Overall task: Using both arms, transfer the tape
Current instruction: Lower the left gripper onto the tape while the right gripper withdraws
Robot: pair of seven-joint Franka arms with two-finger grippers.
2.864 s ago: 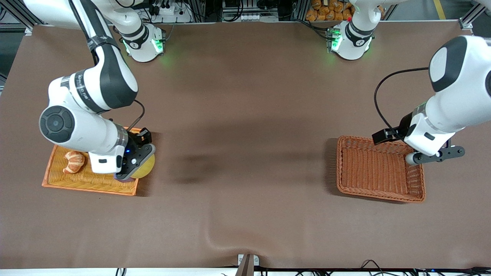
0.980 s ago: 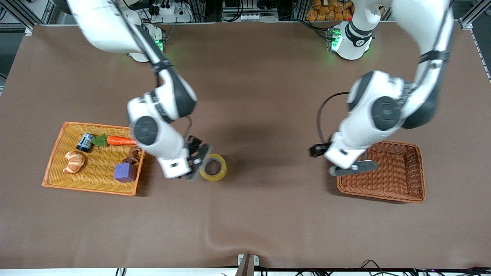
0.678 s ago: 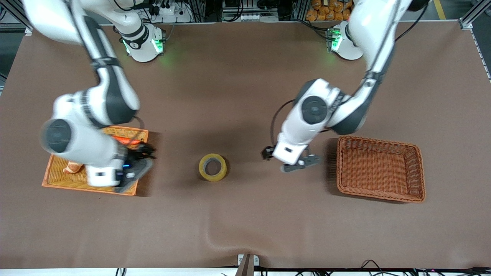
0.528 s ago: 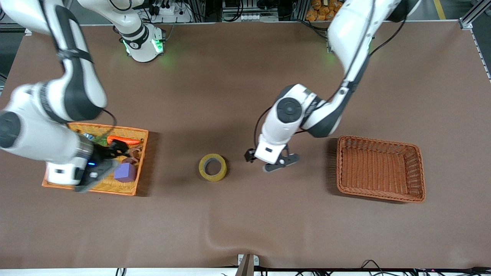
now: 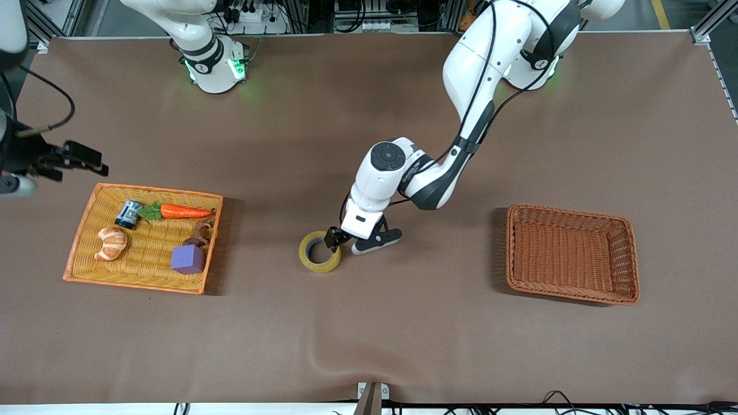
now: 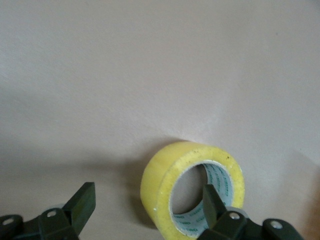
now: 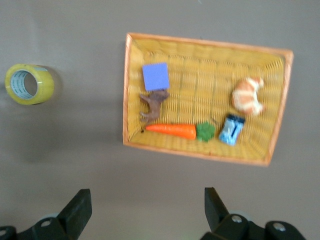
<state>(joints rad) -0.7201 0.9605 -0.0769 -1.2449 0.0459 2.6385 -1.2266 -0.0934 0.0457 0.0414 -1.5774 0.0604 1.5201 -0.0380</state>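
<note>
While lying flat, tape (image 5: 319, 252) faces upward.

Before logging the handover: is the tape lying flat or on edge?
Flat: the tape shows its open core upward on the table.

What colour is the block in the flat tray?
Purple; the block sits in the orange wicker tray, clearest in the front view.

Filled tray (image 5: 78, 253) (carrot (image 5: 183, 212), croissant (image 5: 111, 243)), empty basket (image 5: 629, 259)
</note>
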